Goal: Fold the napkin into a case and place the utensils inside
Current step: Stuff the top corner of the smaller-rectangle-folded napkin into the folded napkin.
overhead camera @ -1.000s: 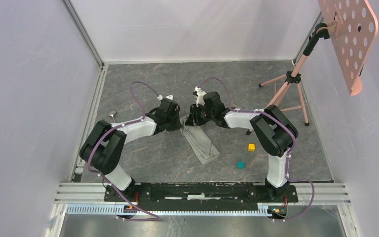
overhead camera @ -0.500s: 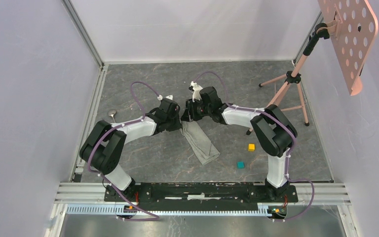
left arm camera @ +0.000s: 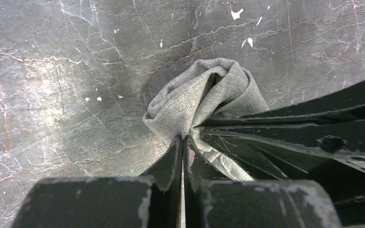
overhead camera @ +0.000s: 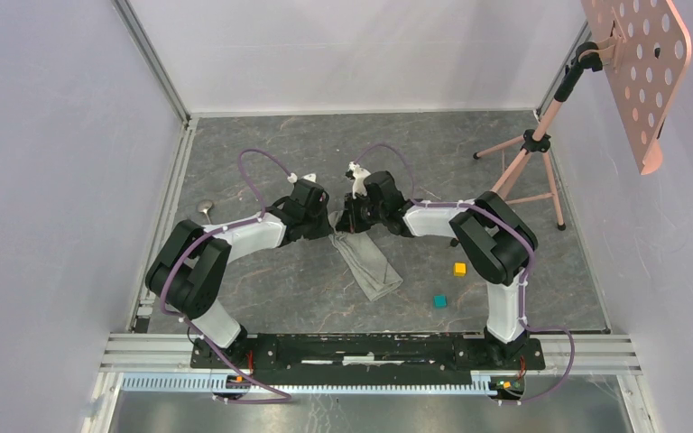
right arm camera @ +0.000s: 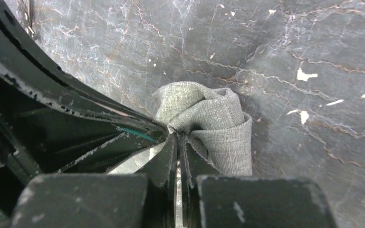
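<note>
Seen from above, two black-and-white robot arms reach inward over a dark grey marbled bench point(overhead camera: 271, 280) and meet near its middle. The left claw point(overhead camera: 324, 216) and the right claw point(overhead camera: 350, 216) sit almost touching. Each is pressed together on the far end of a soft grey-green cloth napkin point(overhead camera: 372, 263). The napkin lies as a narrow, rumpled strip running from the claws toward the near right of the bench. The wrist views show each claw pinching a bunched, rolled corner of the fabric, low over the surface.

The step in hand looks like working the far end of the already folded napkin. To do this well, the left claw likely needs to hold the end still while the right claw adjusts the folds and lets go. Each pinch holds little fabric, so a sudden tug could free a corner.

A small silver metal spoon point(overhead camera: 205, 207) lies well apart at the bench's left edge, with only its round bowl showing clearly. A small yellow cube point(overhead camera: 459, 269) and a small teal cube point(overhead camera: 439, 301) sit to the right of the napkin, not touching it. The folded cloth should stay clear of them.
</note>
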You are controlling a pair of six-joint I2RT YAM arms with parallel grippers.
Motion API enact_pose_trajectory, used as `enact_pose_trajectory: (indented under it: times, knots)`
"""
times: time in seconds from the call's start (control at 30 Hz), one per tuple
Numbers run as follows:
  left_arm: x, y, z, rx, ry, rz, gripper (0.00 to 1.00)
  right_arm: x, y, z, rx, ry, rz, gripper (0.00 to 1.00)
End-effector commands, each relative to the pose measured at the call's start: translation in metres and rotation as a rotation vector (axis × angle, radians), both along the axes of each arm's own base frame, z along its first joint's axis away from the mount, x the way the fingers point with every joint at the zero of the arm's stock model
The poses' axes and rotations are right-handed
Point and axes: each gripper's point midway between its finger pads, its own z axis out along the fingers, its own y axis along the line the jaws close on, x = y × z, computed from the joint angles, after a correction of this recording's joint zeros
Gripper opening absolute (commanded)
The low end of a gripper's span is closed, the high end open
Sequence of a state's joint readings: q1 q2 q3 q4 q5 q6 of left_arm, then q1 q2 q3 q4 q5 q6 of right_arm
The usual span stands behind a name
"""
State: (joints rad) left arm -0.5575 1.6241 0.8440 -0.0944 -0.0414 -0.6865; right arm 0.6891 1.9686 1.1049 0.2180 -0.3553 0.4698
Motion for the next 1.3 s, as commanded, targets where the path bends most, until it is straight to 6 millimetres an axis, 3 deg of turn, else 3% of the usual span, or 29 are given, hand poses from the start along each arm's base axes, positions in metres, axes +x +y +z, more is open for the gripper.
enact_pose_trajectory:
  times: [0.0, 0.1, 0.17, 0.27, 0.43, 0.6, 0.73, 0.87, 1.0, 1.2, 1.27]
  knots:
    - [0.011, -0.013, 0.026, -0.078, -0.066, -0.012, 0.02, 0.007, 0.014, -0.008, 0.026, -0.030, -0.027, 0.02]
    - [0.011, -0.013, 0.027, -0.081, -0.069, -0.015, 0.02, 0.009, 0.022, -0.018, 0.058, -0.022, -0.033, 0.04]
    - [0.005, -0.014, 0.022, -0.083, -0.032, -0.027, 0.02, 0.012, 0.028, -0.003, 0.110, -0.042, -0.020, 0.08]
    - [0.000, -0.010, 0.014, -0.078, -0.016, -0.015, 0.02, 0.011, 0.032, 0.023, 0.160, -0.056, 0.010, 0.24]
    - [-0.001, -0.006, 0.010, -0.061, -0.014, -0.010, 0.02, -0.004, 0.009, 0.042, 0.204, -0.016, 0.016, 0.38]
    - [-0.002, -0.004, 0.010, -0.054, -0.014, -0.015, 0.02, -0.011, -0.007, 0.044, 0.175, -0.035, 0.041, 0.43]
    - [-0.002, -0.005, 0.014, -0.056, -0.023, -0.020, 0.02, -0.010, -0.013, 0.037, 0.156, -0.041, 0.034, 0.41]
    - [-0.001, -0.008, 0.019, -0.070, -0.032, -0.033, 0.02, -0.005, -0.005, 0.028, 0.157, -0.032, 0.044, 0.31]
    - [0.002, -0.012, 0.027, -0.084, -0.042, -0.046, 0.02, -0.003, 0.012, 0.014, 0.153, -0.015, 0.063, 0.20]
    - [0.004, -0.018, 0.024, -0.096, -0.019, -0.050, 0.02, 0.002, 0.050, -0.007, 0.168, -0.006, 0.082, 0.16]
    - [0.004, -0.016, 0.024, -0.088, -0.016, -0.045, 0.02, 0.002, 0.046, -0.003, 0.161, -0.015, 0.091, 0.16]
